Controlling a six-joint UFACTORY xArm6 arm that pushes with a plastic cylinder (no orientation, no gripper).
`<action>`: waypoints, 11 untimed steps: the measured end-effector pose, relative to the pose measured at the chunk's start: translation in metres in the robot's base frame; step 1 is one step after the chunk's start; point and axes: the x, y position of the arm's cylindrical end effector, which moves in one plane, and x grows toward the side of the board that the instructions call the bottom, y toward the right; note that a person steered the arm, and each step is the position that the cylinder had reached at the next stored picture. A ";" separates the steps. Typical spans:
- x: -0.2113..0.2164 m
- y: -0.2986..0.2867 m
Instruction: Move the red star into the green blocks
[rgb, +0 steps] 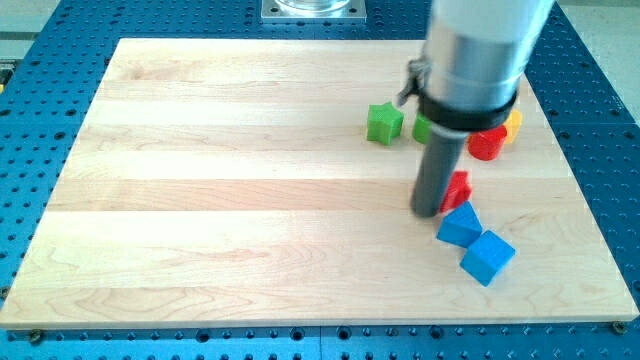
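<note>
Not there yet — my tip (430, 212), just a bare rod with nothing to hold, is touching the view's-left side of the red star (458, 189), which sits well below the green star (384, 123) and the half-hidden green block (421, 128) — so it needs pushing toward the view's top.

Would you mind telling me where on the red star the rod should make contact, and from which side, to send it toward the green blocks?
No gripping here, only pushing. My tip sits against the red star on its left. The green blocks lie toward the view's top and slightly left, so I would probably move round to the star's lower face, just right of centre, and push upward. The blue blocks crowd that side.
</note>
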 end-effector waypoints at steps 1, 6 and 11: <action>-0.029 0.008; 0.023 -0.002; -0.046 -0.002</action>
